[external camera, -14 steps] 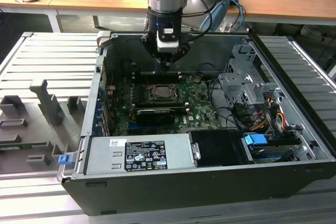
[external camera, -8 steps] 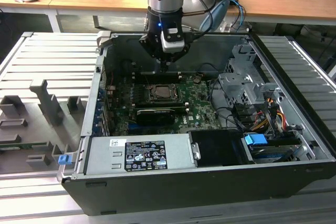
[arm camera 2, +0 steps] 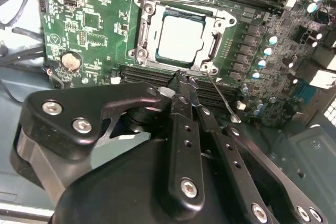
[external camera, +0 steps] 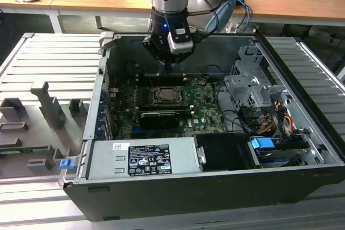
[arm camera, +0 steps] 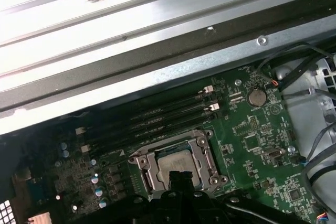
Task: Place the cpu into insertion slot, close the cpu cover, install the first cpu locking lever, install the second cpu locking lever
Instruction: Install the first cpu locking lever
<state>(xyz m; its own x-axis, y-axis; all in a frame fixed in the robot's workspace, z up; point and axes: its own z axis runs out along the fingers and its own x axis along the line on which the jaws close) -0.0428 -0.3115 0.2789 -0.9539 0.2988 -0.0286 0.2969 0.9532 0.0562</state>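
Note:
The cpu (arm camera 2: 181, 38) lies flat in the motherboard socket, its silvery top showing through the window of the cpu cover (arm camera 2: 144, 30), which lies down around it. A thin wire locking lever (arm camera 2: 223, 98) sticks out from one socket corner, raised off the board. My gripper (arm camera 2: 182, 78) hovers just beside that corner, fingers shut together with nothing seen between them. In the exterior view my gripper (external camera: 168, 68) hangs above the far edge of the socket holding the cpu (external camera: 166, 95). The first wrist view has the cpu (arm camera: 170, 163) partly behind my gripper (arm camera: 178, 178).
The green motherboard (external camera: 205, 106) sits inside an open computer case (external camera: 102, 74). Memory slots (arm camera: 157, 119) run beside the socket, and a coin cell (arm camera 2: 71, 61) is nearby. Cables (external camera: 269, 117) and a drive cage stand at the exterior view's right. A power supply (external camera: 145, 157) fills the near side.

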